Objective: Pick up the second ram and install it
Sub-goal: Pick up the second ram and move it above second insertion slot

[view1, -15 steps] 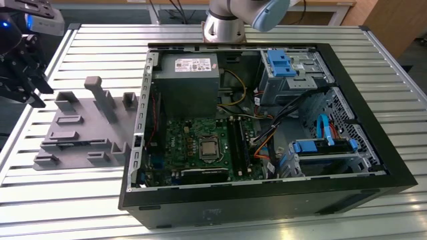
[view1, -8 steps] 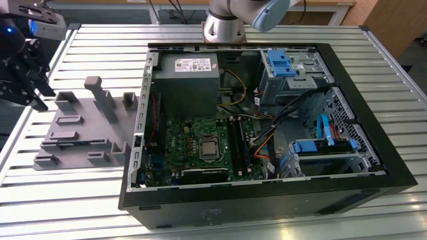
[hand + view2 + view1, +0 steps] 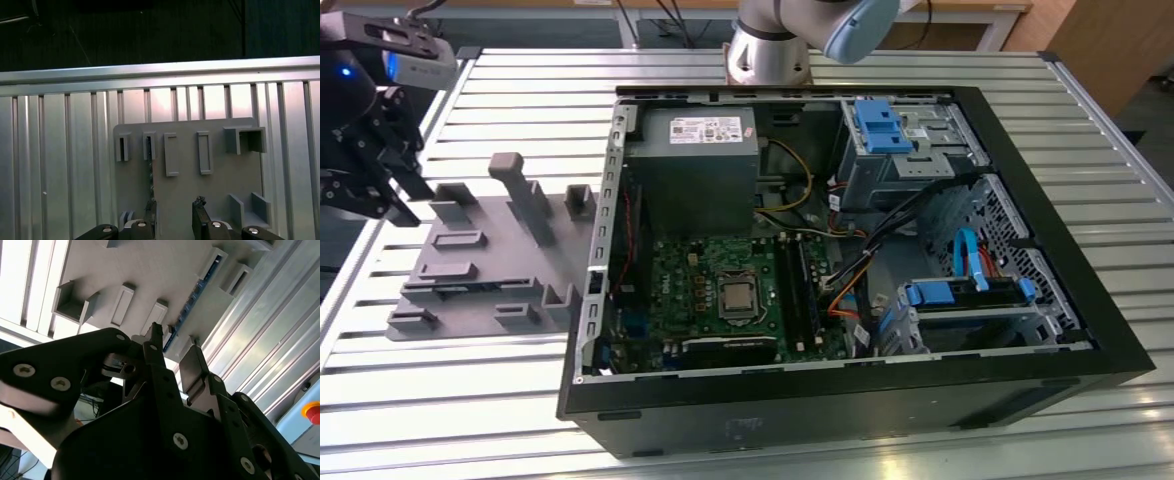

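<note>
The second ram (image 3: 149, 172) stands on edge in a narrow slot of the grey holder tray (image 3: 215, 182). It is a thin dark strip, and the second wrist view shows it with bluish marks (image 3: 192, 299). My gripper (image 3: 175, 214) hovers above the tray with its two black fingers (image 3: 200, 216) apart and nothing between them. The ram lies just ahead of one finger, not touching it. In the second wrist view the gripper (image 3: 172, 354) points at the tray's slots. In the exterior view the gripper (image 3: 384, 175) hangs at the far left, over the tray's outer edge (image 3: 480, 265).
An open computer case (image 3: 854, 260) lies on the slatted aluminium table (image 3: 520, 90), to the exterior view's right of the tray. Its motherboard (image 3: 720, 290) carries long black slots (image 3: 798, 285). Inside are cables, a power supply and blue drive brackets. The arm's base (image 3: 767, 50) stands behind the case.
</note>
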{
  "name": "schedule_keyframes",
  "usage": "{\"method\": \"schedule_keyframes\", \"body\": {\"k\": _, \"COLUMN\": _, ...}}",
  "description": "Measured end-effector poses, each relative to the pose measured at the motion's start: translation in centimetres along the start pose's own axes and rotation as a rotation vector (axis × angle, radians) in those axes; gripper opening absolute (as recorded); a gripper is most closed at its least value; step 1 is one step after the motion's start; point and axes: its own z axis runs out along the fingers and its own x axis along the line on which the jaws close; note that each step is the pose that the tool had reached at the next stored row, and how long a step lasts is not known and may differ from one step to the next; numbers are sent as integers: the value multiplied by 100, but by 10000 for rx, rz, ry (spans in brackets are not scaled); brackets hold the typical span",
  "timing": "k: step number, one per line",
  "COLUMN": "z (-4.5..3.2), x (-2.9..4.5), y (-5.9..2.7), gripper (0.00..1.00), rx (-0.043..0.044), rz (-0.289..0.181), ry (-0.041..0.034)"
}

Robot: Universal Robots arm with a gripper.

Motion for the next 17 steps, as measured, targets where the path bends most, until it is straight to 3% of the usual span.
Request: {"method": "schedule_keyframes", "body": {"k": 17, "z": 162, "x": 4, "y": 18, "gripper": 42, "rx": 0, "rz": 0, "ry": 0}}
